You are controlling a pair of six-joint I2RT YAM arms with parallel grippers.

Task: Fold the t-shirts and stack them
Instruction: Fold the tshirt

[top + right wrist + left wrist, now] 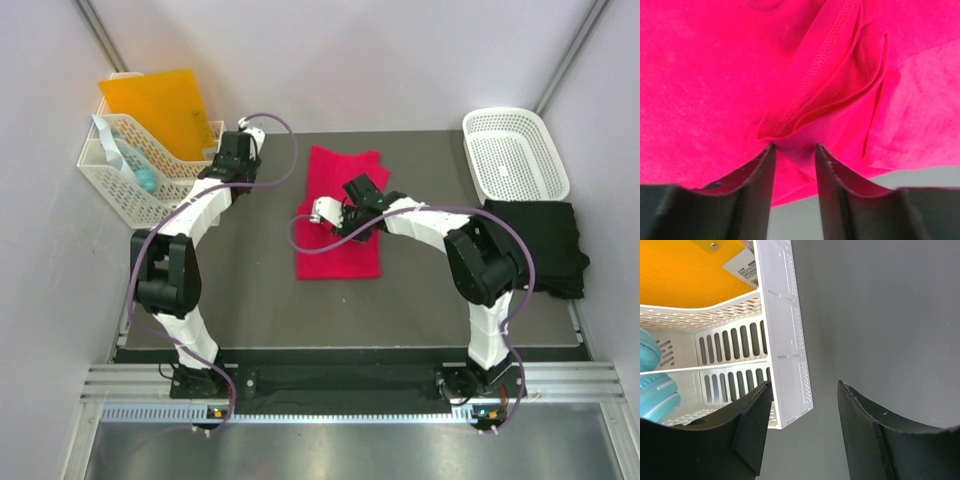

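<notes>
The pinkish-red t-shirt [340,255] lies partly folded as a long strip in the middle of the dark table. It fills the right wrist view [715,90], with a stitched hem and bunched folds. My right gripper [335,215] is over its left middle, and its jaws [794,146] are still partly open, closing at a raised fold of the red cloth. The black t-shirt [540,240] lies in a folded heap at the table's right edge. My left gripper [243,150] is at the back left, open and empty [805,384], beside a white basket's corner.
A white slotted basket [130,175] at the back left holds an orange folder [155,100] and a teal object [140,178]; its corner [785,340] is close to my left fingers. A white lattice basket [515,155] stands at the back right.
</notes>
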